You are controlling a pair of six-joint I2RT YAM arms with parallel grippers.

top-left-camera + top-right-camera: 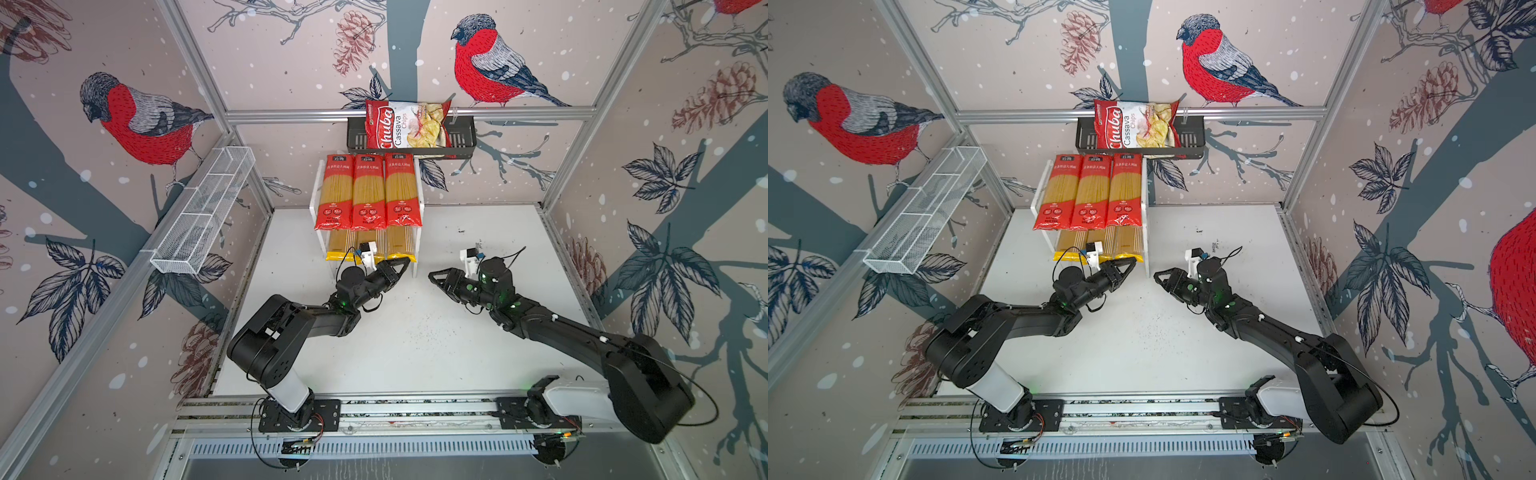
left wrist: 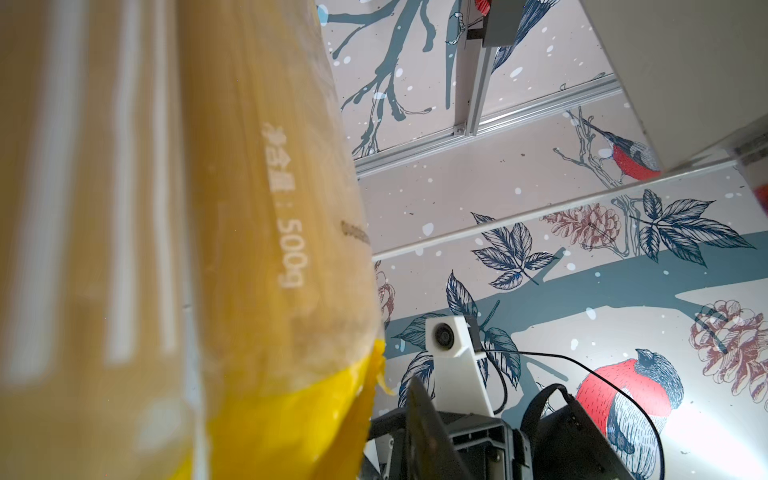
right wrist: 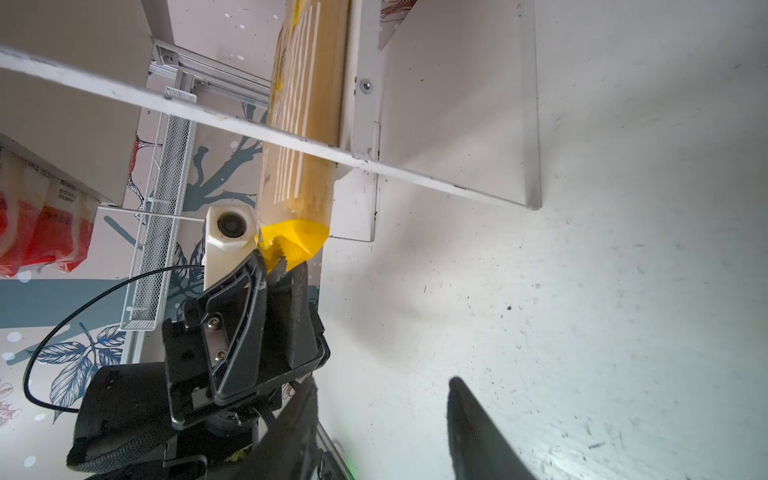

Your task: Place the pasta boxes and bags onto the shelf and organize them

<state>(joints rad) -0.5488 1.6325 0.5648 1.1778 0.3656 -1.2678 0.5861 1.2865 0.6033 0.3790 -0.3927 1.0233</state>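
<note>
Shelf (image 1: 417, 253) stands at the table's (image 1: 415, 353) back edge, left of middle.

Top board: three red packets (image 1: 368, 191) laid side by side, touching, long way front to back. They cover the board. Red ends overhang the front. Dark label strip at the far end of each with white Chinese characters, too small to read.

Lower tier: yellow packets (image 1: 338, 245) lying the same way, yellow crimped ends poking out the front. The left arm's wrist camera hides part of the row in both top views, so the count is unclear.

Left claw (image 1: 405, 262) is at the front right corner of the lower tier. From the right wrist view its jaws are slightly apart at the crimped end of the yellow packet (image 3: 303, 166) lying against the shelf's right side panel. White print on that packet reads "500g" in the left wrist view, with white stripes beside it.

Right claw (image 1: 432, 275) is over bare table near the shelf's front right leg. Jaws spread, nothing between them.

Back wall: black basket (image 1: 465, 141) on the rail, holding a chips bag (image 1: 405, 126) marked "Chuba Cassava Chips".
</note>
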